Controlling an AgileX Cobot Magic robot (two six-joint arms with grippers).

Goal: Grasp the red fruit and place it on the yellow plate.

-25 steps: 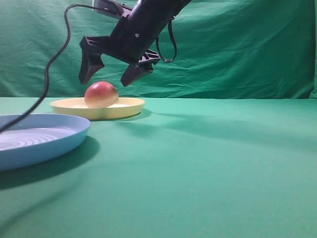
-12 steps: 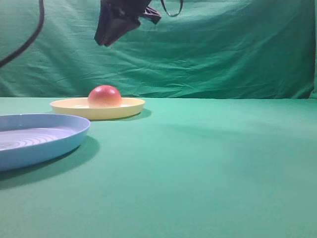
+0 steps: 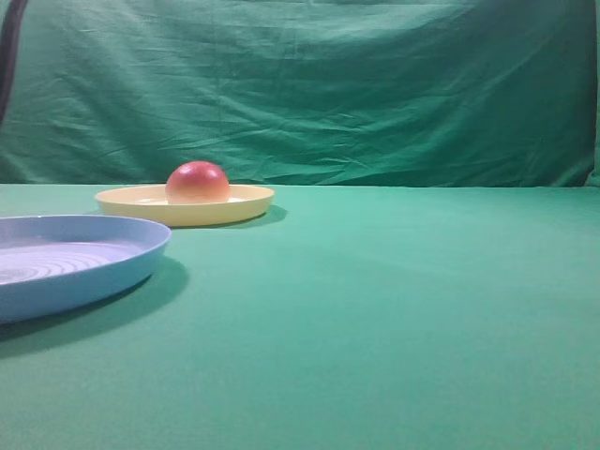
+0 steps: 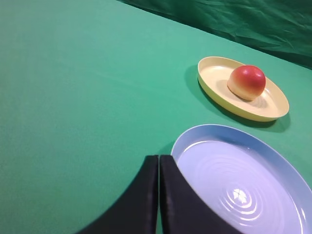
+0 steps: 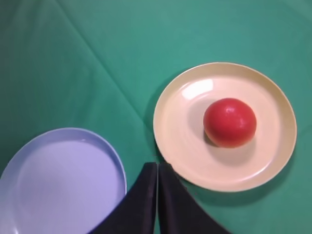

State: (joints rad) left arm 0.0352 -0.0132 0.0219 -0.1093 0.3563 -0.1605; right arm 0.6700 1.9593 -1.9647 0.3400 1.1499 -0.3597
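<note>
Red fruit (image 3: 198, 182) sits on your yellow plate (image 3: 246, 204); the right gripper (image 5: 157, 168), clenched empty, has left the high view. Only wrist views show both grippers; left gripper (image 4: 159, 161) clenched too.

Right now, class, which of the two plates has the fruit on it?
The yellow plate holds the red fruit; the light-blue plate with its ringed centre has nothing on it.
</note>
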